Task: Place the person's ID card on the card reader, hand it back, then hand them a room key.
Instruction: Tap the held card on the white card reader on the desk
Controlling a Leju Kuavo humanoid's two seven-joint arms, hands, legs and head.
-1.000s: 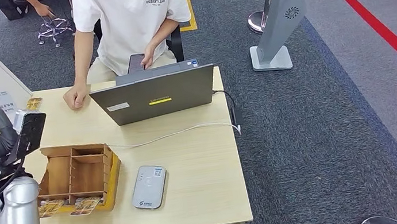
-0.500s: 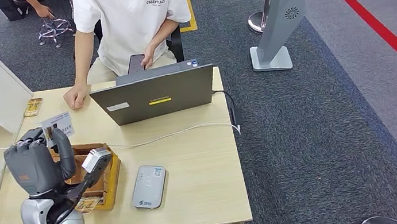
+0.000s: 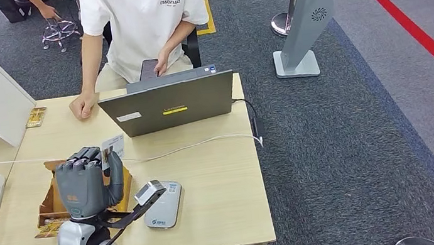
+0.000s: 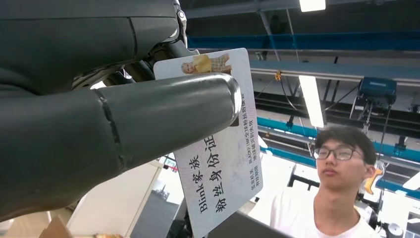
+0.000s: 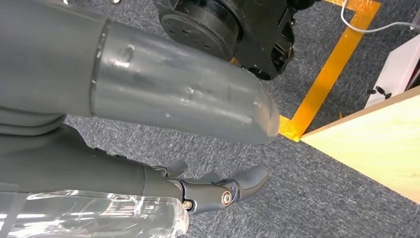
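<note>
Left robot hand (image 3: 86, 185) in the head view was raised above the tabletop (image 3: 223, 185) near its front-left part, back of the hand toward the camera, pinching the ID card (image 3: 112, 146) so that the card stood upright above the fingers. Directly under and behind the hand sat the wooden organiser box (image 3: 54, 204), with printed cards lying at its front edge. The card reader (image 3: 163, 204) lay flat just to the hand's right, toward the front edge of the tabletop, its long axis running roughly front to back; a wrist-mounted camera block partly overlapped its far-left corner. I judged that the coming move turned on this: the reader lay right of and below the held card, so the card would have to be carried that way and tipped from upright to flat. The left hand was plainly the nearer one. A person (image 3: 141, 25) sat at the far edge behind a laptop (image 3: 169, 106). From the left wrist view, the thick grey thumb (image 4: 163, 109) pressed across the card's face, the card jutting well past it. From the right wrist view, the right robot hand (image 5: 163, 148) hung over grey carpet beside the tabletop's corner, holding nothing, fingers loosely apart.
</note>
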